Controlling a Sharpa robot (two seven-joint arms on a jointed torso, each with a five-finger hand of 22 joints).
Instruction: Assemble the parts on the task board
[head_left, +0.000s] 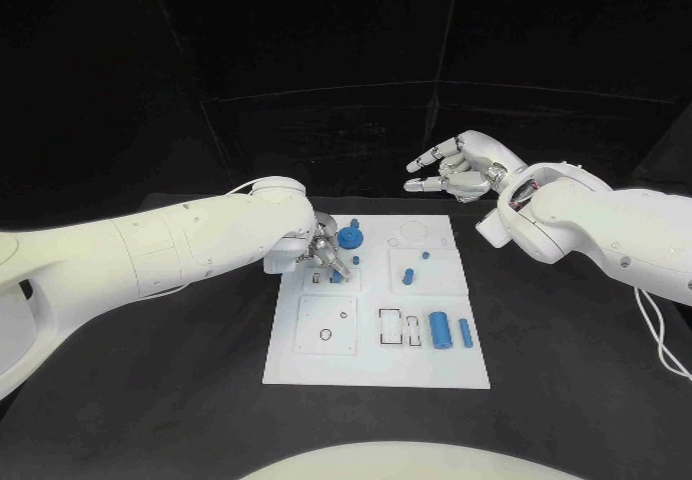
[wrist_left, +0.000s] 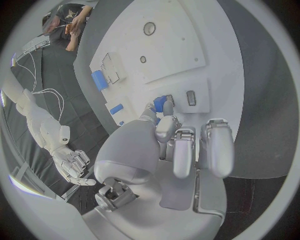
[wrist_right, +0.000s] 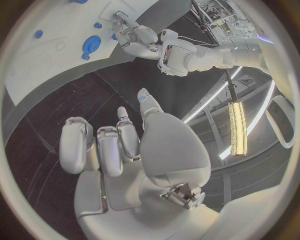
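L hand (head_left: 323, 252) low over the task board (head_left: 378, 370), upper-left part, fingers curled down; thumb and a finger pinch a small blue part (wrist_left: 160, 104) at a recess there; R hand (head_left: 454, 166) raised off beyond the board's far edge, above the black worktop (head_left: 577, 400), fingers apart and slightly bent, holding nothing; on board: blue round gear-like part (head_left: 353, 238) just beside L hand, small blue peg (head_left: 408, 276) mid board, two blue cylinders (head_left: 440, 329) side by side near right edge, next to rectangular slots (head_left: 392, 327); square plate w/ small holes (head_left: 327, 323) lower left.
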